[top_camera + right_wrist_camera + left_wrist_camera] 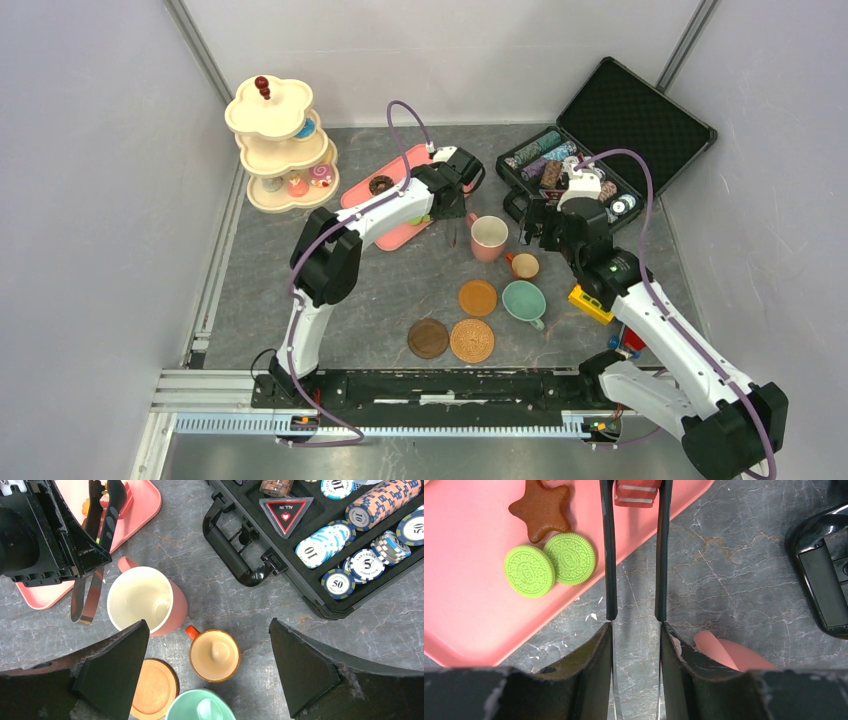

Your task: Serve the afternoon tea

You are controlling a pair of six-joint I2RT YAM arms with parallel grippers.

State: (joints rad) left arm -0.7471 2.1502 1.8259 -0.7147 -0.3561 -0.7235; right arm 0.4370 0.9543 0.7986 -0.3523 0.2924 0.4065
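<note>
My left gripper [636, 630] is shut on metal tongs [610, 555], whose black tips flank a red-and-white pastry [636, 492] on the pink tray [464, 610]. Two green cookies [530, 571] and a brown star [541, 510] also lie on the tray. My right gripper [207, 625] stands open above the brown cup [215, 655], between the pink cup [142, 597] and the teal cup [200, 707]. Three coasters [477, 297] lie near the front. The cream tiered stand [280, 150] stands at the back left with a few pastries on it.
An open black case [640, 110] of poker chips lies at the back right, its handle [235, 555] facing the cups. A yellow block [590, 303] sits under my right arm. Grey walls close in both sides.
</note>
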